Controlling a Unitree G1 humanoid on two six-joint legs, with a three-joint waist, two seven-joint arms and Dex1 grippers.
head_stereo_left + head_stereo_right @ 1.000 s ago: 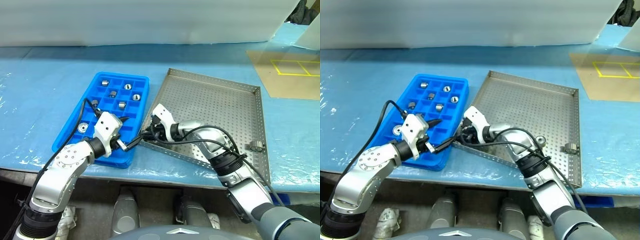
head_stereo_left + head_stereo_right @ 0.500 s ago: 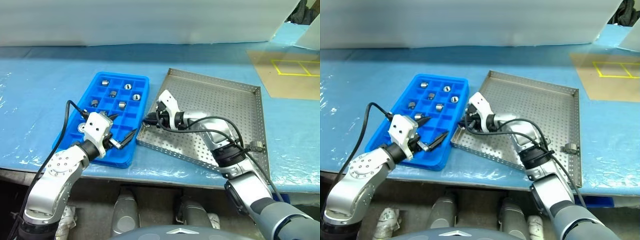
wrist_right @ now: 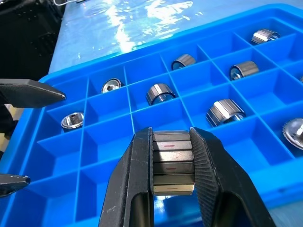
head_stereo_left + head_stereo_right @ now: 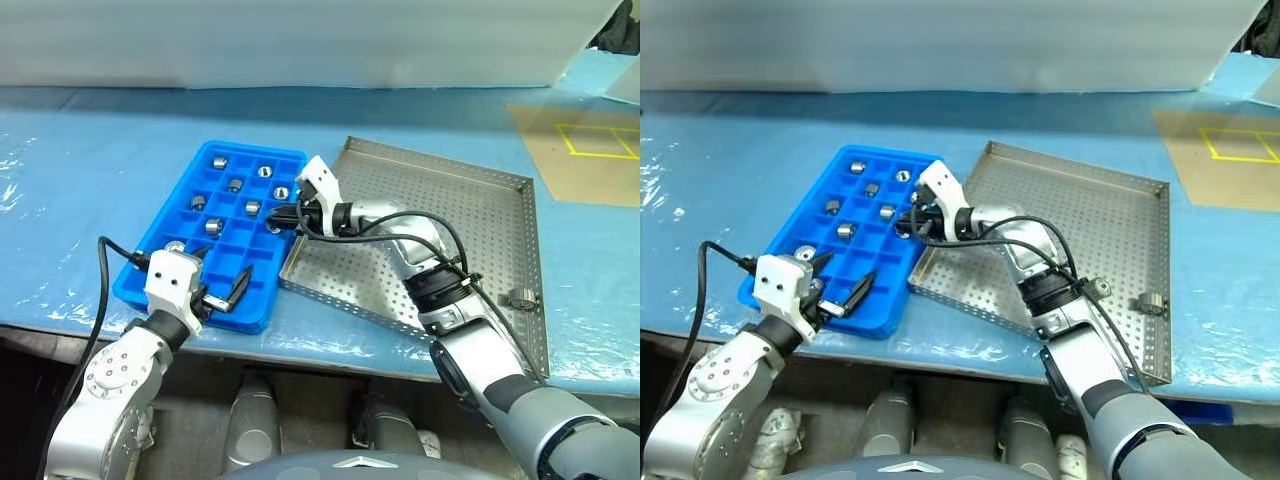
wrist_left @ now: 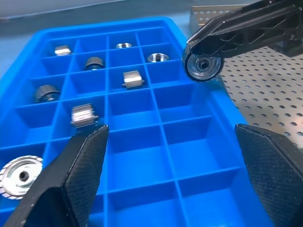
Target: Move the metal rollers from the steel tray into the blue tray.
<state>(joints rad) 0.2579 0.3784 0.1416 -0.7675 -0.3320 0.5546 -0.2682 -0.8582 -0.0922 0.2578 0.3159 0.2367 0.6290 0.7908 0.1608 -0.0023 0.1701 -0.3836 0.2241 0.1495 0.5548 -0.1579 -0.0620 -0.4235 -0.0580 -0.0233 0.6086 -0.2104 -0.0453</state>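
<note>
1. The right gripper (image 4: 283, 222) sits just left of centre in the left eye view, its two black fingers clamped on a small ribbed silvery metal roller (image 3: 173, 161) (the right wrist view shows the cylinder pinched side-on between the pads).
2. That held roller hangs over the right-hand edge of the bright blue plastic tray with square compartments (image 4: 160, 263), above its upper-middle rows.
3. The left gripper (image 4: 224, 282) is at the lower left of the frame, over the near end of the blue tray, with its fingers spread wide apart and nothing between them.
4. Several rollers already lie in single compartments of the blue tray: one in the top left corner (image 4: 218, 159), others across the upper rows such as (image 4: 264, 171) and (image 4: 252, 208), and one with its flat end turned up near the lower left (image 5: 20, 176).
5. The large grey perforated steel tray with low rims (image 4: 470, 225) lies right of centre, its left corner touching or just beside the blue tray.
6. One more roller (image 4: 519, 296) rests at the steel tray's right rim, well apart from both grippers.
7. Both trays sit on a blue table covering (image 4: 90, 170).
</note>
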